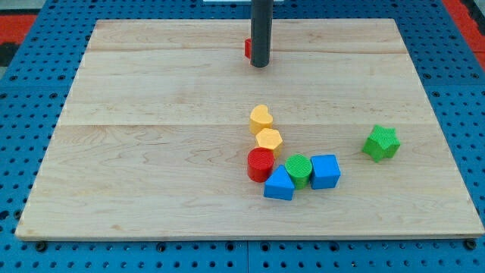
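Note:
My tip (260, 65) stands near the view's top, in the middle of the wooden board (151, 136). A small red block (248, 48) sits right behind the rod, mostly hidden by it, touching or almost touching on the rod's left side. Well below lies a cluster: a yellow heart-shaped block (261, 118), a yellow hexagonal block (268, 140), a red cylinder (260, 164), a green cylinder (298, 170), a blue block (280, 184) and a blue cube (325, 171). A green star-like block (381, 142) sits alone at the view's right.
The board rests on a blue pegboard surface (30, 83) that surrounds it on all sides. A red strip (466, 19) shows at the view's top right corner.

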### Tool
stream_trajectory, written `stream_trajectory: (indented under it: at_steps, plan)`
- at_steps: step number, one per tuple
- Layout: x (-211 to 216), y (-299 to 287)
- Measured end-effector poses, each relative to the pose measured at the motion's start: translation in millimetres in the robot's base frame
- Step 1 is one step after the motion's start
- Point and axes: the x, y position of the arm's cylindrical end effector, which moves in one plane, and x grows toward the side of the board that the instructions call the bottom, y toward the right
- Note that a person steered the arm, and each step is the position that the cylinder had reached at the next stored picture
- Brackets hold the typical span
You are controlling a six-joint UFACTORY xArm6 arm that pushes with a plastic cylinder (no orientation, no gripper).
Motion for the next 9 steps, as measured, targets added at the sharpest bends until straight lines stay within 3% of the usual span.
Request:
stream_trajectory:
  at_steps: [3,5,7,9]
  plan:
    - [8,24]
    - [12,165]
    - [135,213]
    - [138,213]
